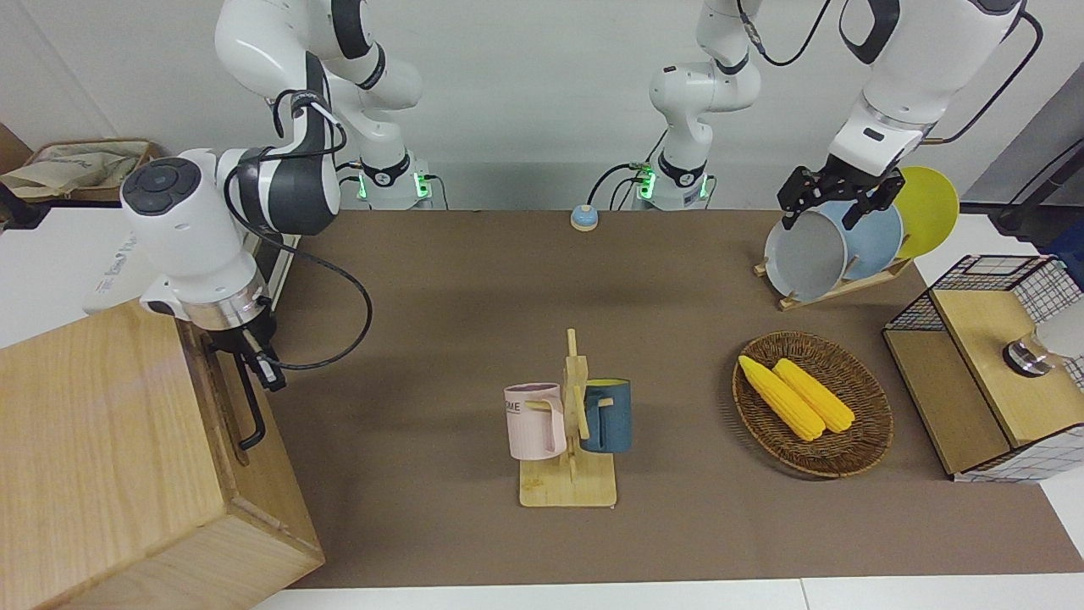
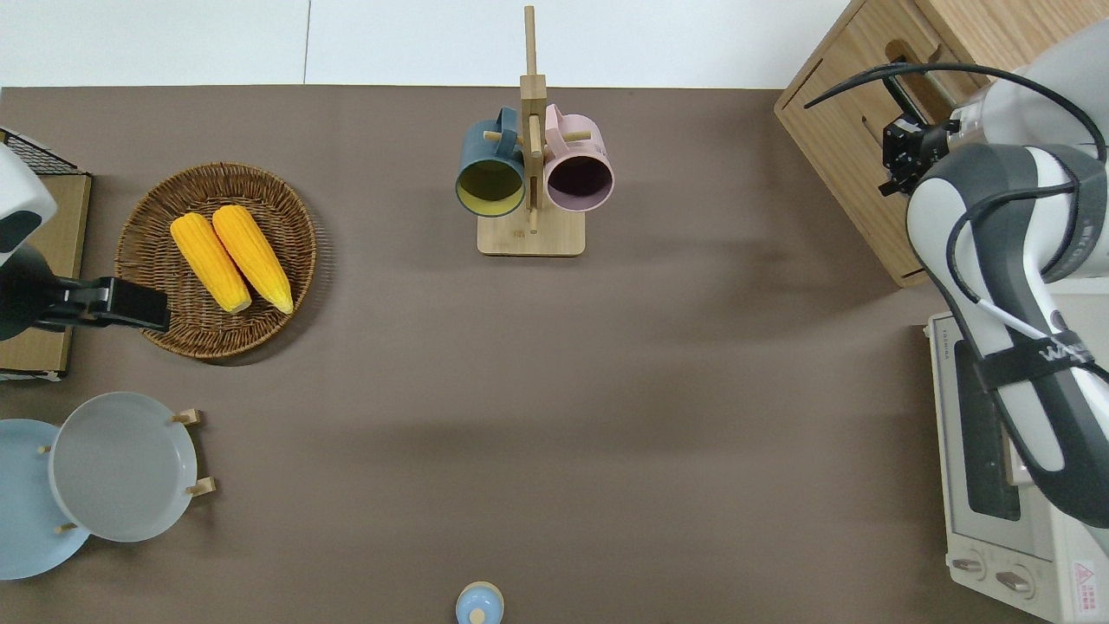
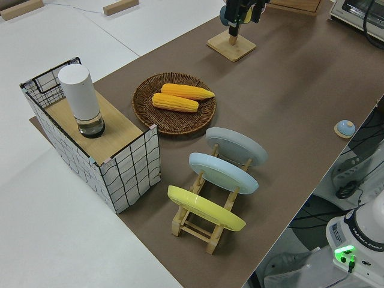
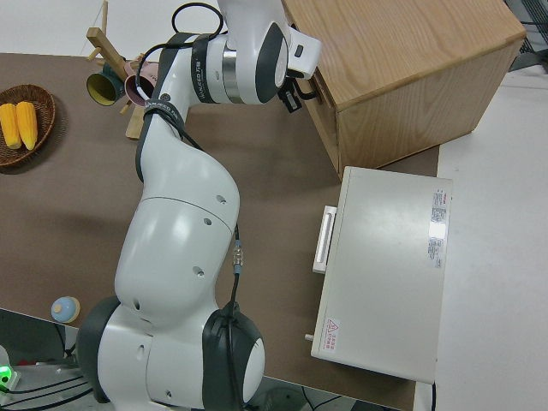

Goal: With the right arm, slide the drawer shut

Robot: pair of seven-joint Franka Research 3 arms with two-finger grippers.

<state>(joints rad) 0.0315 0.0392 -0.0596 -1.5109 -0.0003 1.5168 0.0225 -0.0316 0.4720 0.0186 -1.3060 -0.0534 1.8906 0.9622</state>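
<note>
The big light-wood box (image 1: 93, 457) stands at the right arm's end of the table. Its drawer (image 1: 218, 394) is at the top of the box front, with a black bar handle (image 1: 251, 411), and sits about flush with the box. My right gripper (image 1: 258, 364) is at the drawer front, at the end of the handle nearer to the robots. It also shows in the overhead view (image 2: 899, 163), beside the handle (image 2: 898, 80), and in the right side view (image 4: 295, 90). The left arm is parked, its gripper (image 1: 834, 203) open and empty.
A white toaster oven (image 2: 1005, 485) stands beside the box, nearer to the robots. A wooden mug rack (image 2: 530, 236) holds two mugs mid-table. A wicker basket (image 2: 147, 225) with two corn cobs, a plate rack (image 1: 834, 288) and a wire-mesh box (image 1: 991, 373) are at the left arm's end.
</note>
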